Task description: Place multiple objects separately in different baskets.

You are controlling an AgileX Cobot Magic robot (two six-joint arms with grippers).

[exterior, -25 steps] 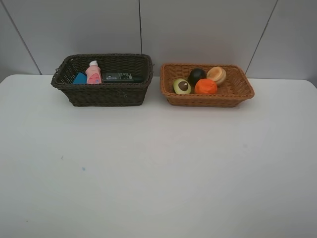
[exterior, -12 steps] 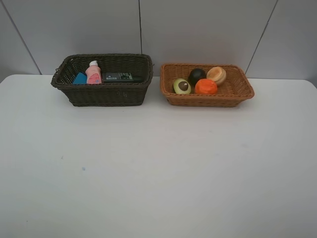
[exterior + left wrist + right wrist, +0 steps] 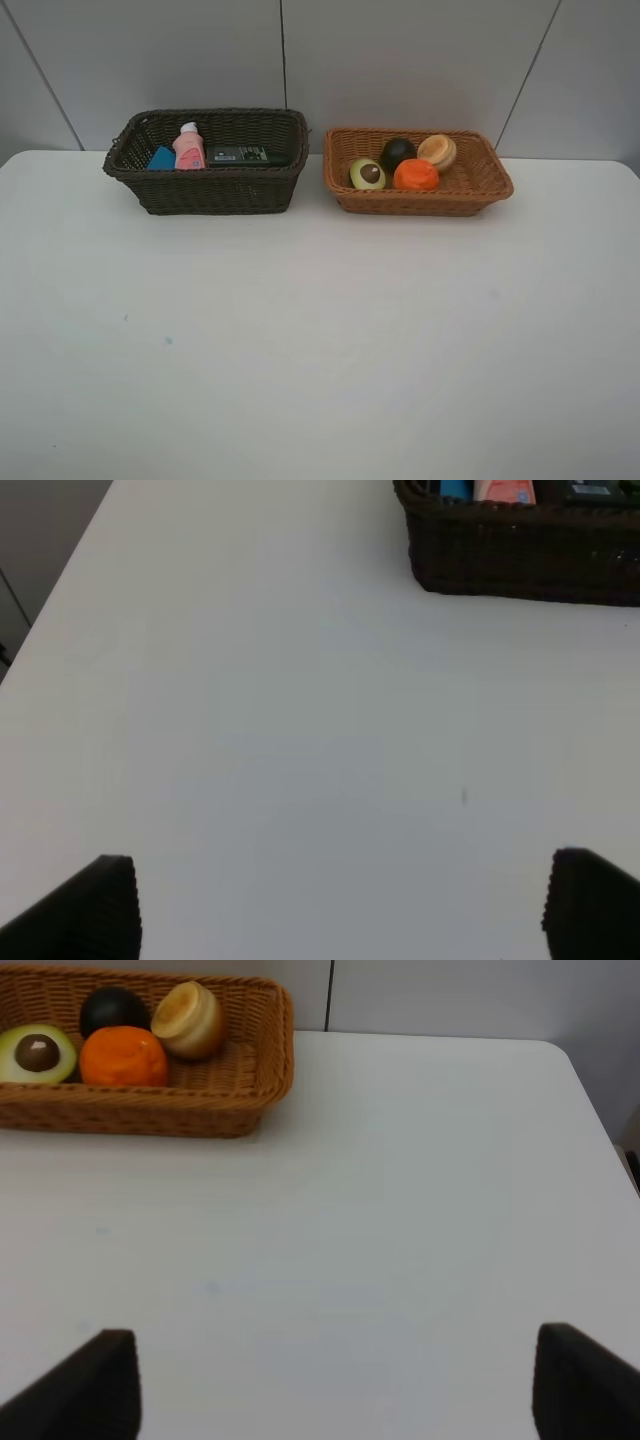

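The dark brown basket (image 3: 215, 190) at the back left holds the pink white-capped bottle (image 3: 189, 147), the black flat device (image 3: 240, 155) and a blue item (image 3: 162, 159). The pump bottle and the marker are hidden. The light tan basket (image 3: 420, 202) to its right holds the halved avocado (image 3: 367, 174), the mangosteen (image 3: 397, 152), the orange (image 3: 415, 175) and the tan round fruit (image 3: 437, 151). Neither gripper shows in the exterior view. My left gripper (image 3: 345, 910) is open and empty, short of the dark basket (image 3: 520, 555). My right gripper (image 3: 335, 1385) is open and empty, short of the tan basket (image 3: 150, 1110).
The white table (image 3: 320, 330) runs from the baskets to the front edge. A grey panelled wall (image 3: 400, 60) stands right behind the baskets. The table's left edge (image 3: 60, 590) shows in the left wrist view and its far right corner (image 3: 560, 1050) in the right wrist view.
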